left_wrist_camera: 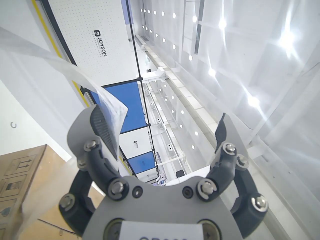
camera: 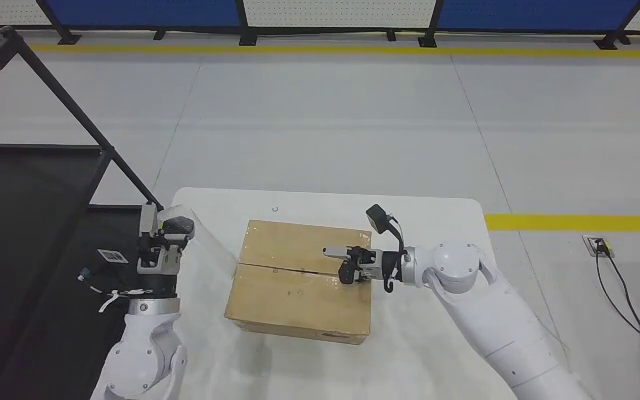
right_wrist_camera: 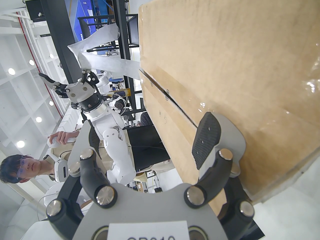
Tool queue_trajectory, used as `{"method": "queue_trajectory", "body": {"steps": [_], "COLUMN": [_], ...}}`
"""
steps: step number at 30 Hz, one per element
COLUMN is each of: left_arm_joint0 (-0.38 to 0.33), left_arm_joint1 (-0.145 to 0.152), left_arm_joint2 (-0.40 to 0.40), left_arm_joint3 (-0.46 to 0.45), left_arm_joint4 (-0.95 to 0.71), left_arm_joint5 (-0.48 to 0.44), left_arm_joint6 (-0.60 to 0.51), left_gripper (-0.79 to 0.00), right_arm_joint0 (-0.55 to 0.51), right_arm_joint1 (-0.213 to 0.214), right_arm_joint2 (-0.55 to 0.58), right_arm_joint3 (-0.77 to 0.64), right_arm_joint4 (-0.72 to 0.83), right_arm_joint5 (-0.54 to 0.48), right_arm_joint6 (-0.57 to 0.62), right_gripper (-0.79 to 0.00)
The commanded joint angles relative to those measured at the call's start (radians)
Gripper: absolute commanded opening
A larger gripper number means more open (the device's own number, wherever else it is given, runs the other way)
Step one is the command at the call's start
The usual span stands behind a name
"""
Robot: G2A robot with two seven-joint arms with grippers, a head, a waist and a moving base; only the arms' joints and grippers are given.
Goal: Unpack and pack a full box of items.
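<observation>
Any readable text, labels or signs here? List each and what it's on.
Large wall panel: brand wordmark with logo, legible, not quoted here.
Smaller panel: similar mark, too small.
Side of the cardboard box: handling pictograms, up arrows among them; no words.
Box top: handwritten mark, unclear.
Label on the left gripper, label on the right gripper: cut off at the edge.
White tag on the black surface: too small.

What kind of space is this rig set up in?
Probably an indoor robotics lab or test hall: blue and white pegboard partitions fence the bay, a yellow line marks the floor, and a cardboard box sits on a white table.
</observation>
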Motion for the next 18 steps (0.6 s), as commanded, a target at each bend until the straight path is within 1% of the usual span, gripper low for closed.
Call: {"method": "queue_trajectory", "body": {"steps": [1,6,10,18], "left_arm_joint0": [0.003,0.004,0.002,-0.025], "left_arm_joint1": [-0.002,-0.006,-0.010,-0.019], "left_arm_joint2": [0.017,0.064,0.108,0.187], "left_arm_joint3": [-0.023,-0.057,-0.070,-0.047], "left_arm_joint4": [0.035,0.107,0.204,0.340], "left_arm_joint5": [0.006,0.017,0.029,0.071], "left_arm_joint6": [0.002,0.007,0.016,0.036], "left_gripper": [0.000,0.000,0.000,0.000], "right_arm_joint0": [0.000,0.000,0.000,0.000], "right_arm_joint1": [0.000,0.000,0.000,0.000], "right_arm_joint2": [0.000,0.000,0.000,0.000], "right_arm_joint3": [0.000,0.000,0.000,0.000], "right_arm_joint4": [0.000,0.000,0.000,0.000], "right_arm_joint5": [0.000,0.000,0.000,0.000], "right_arm_joint6": [0.000,0.000,0.000,0.000], "right_gripper": [0.000,0.000,0.000,0.000]}}
